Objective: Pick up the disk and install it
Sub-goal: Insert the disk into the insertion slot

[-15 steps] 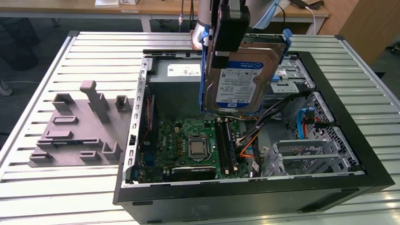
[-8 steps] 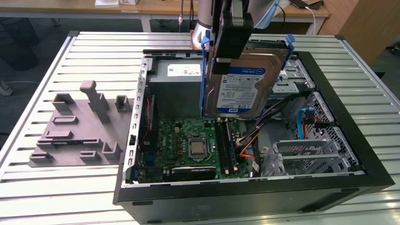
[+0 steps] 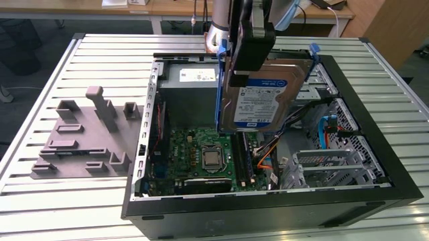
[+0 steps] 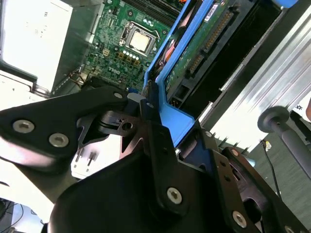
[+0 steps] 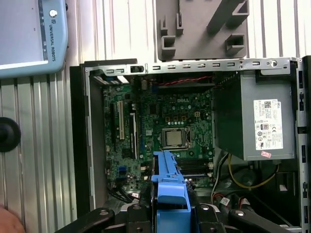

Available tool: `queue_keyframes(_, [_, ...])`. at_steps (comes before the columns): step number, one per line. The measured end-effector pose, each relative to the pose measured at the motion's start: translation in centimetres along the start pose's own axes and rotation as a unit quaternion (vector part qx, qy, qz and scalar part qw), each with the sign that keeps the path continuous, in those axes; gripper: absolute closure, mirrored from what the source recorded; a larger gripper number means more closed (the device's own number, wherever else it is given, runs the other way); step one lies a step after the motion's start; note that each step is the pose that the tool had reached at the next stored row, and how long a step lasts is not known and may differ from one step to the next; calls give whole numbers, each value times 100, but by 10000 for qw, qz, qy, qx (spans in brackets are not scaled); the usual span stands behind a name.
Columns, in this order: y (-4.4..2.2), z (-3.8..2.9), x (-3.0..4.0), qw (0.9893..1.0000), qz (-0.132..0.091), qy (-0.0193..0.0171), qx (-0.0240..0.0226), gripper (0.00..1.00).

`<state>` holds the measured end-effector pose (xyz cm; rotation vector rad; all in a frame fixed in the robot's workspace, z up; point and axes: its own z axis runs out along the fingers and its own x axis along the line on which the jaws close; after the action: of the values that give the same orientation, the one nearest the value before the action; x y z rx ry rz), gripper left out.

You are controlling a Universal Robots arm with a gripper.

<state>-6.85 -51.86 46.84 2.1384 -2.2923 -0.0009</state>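
The disk, a silver hard drive with a white-and-blue label in a blue plastic carrier frame, hangs upright over the open computer case. My gripper is shut on its upper edge and holds it above the motherboard, near the drive bays. In the second wrist view the black fingers clamp the blue carrier, and the disk's green circuit board faces the camera. In the first wrist view the blue carrier sticks out from the gripper over the motherboard.
The case lies on its side on a slatted metal table. A grey power supply fills its far corner. Orange and blue cables run beside the metal drive cage. A grey moulded fixture sits at the exterior view's left.
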Motion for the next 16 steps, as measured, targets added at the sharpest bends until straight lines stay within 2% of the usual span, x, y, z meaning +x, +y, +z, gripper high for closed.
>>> queue_keyframes(4, [-18,6,23,10000,0,-1,0,64])
queue_keyframes(11, [-166,8,14,10000,0,-1,0,64])
queue_keyframes(16, [-185,10,42,10000,0,0,0,64])
